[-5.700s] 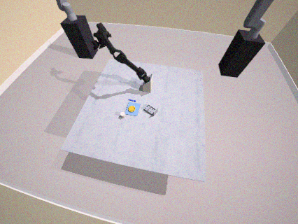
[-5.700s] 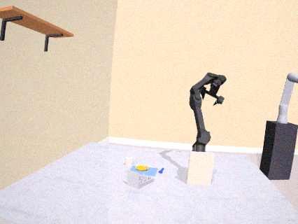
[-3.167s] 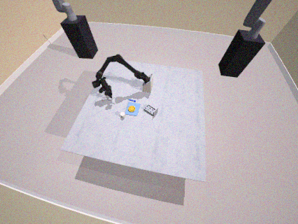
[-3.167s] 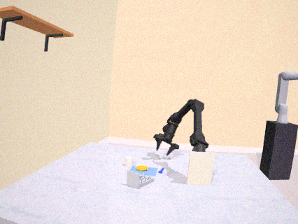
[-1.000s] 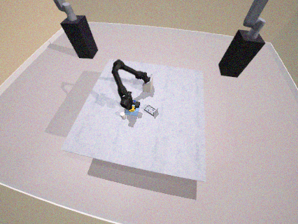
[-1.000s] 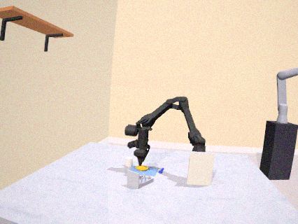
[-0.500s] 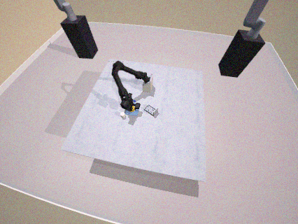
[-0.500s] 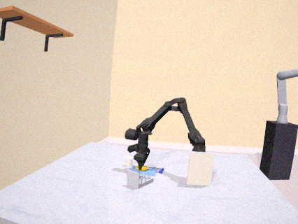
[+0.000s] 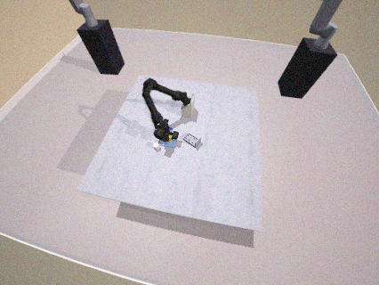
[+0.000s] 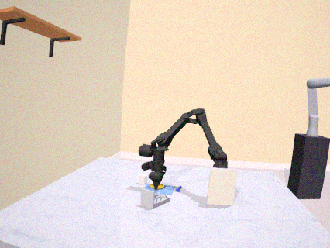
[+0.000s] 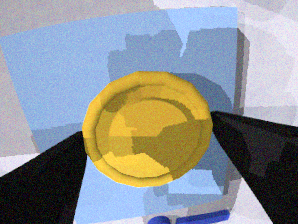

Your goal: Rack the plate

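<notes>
Wrist view | end effector (image 9: 170, 140) (image 10: 156, 188) (image 11: 149, 128) wide open, nothing gripped | yellow plate (image 9: 168, 138) (image 10: 159, 187) (image 11: 150, 130) flat on blue slab (image 9: 165, 144) (image 10: 167, 190) (image 11: 55, 75), between fingertips | we judge: uneven rim contact on closing could skid it

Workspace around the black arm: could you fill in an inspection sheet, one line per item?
Surface: pale, faintly mottled top; shadows on it.
Job's things: yellow plate at a blue slab; pale dish rack beside, no plate in it.
Clutter: small white object; blue spoon-like item; upright cream panel.
Gripper: open, fingers on either side of the plate.
Cables: nothing seen.
Surroundings: wooden wall shelf, two black pedestals bearing grey arms.
</notes>
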